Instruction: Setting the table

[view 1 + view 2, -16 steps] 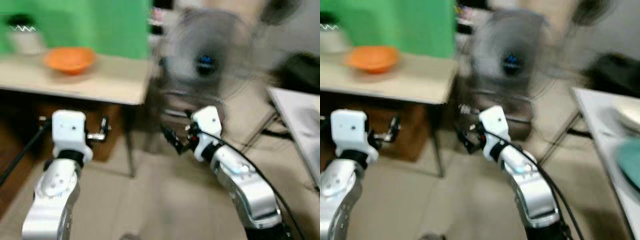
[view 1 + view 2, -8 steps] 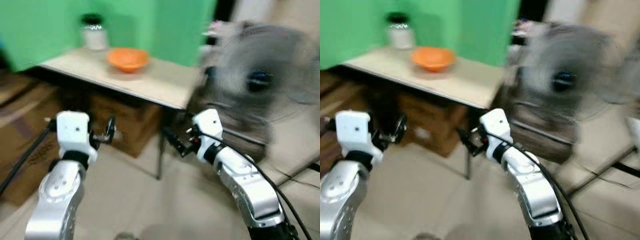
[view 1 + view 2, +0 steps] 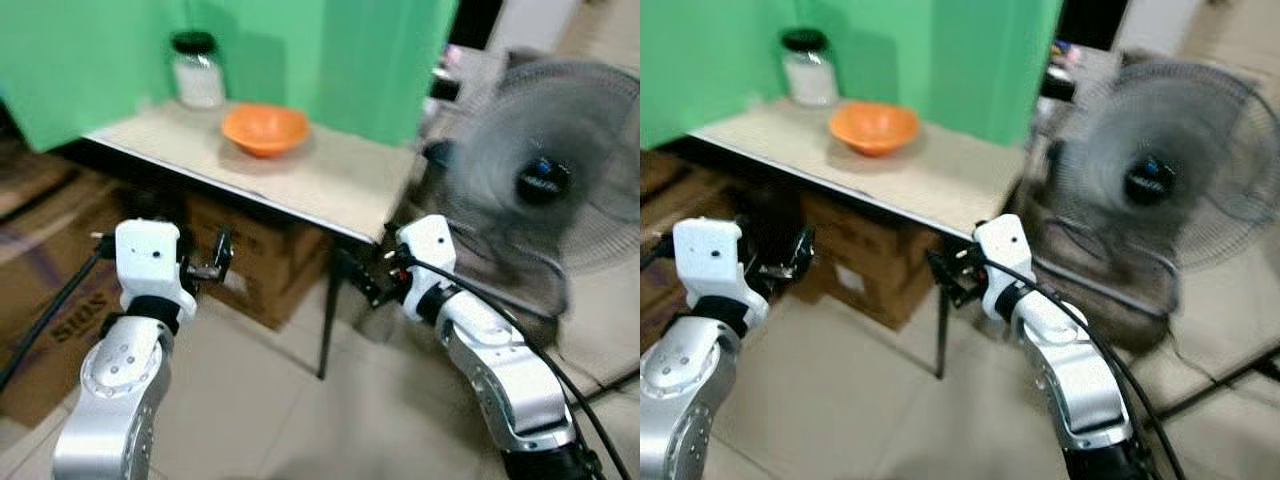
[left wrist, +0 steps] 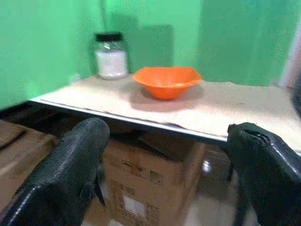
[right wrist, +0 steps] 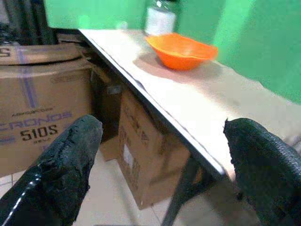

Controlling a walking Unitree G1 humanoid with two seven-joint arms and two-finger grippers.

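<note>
Your orange plastic bowl sits on the beige surface, beside a glass jar with a black lid. Both grippers, left and right, hover in front of the table, higher than its top, with fingers wide, empty. Head views are blurred.

cardboard box | print: "510S" (line above it blurred)

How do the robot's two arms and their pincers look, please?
Both arms are silver metal with rounded joints, each ending in a white boxy wrist block above a black collar. A black cable runs along the right arm, another beside the left arm. The left pincer and right pincer have black fingers with a rough surface.
</note>
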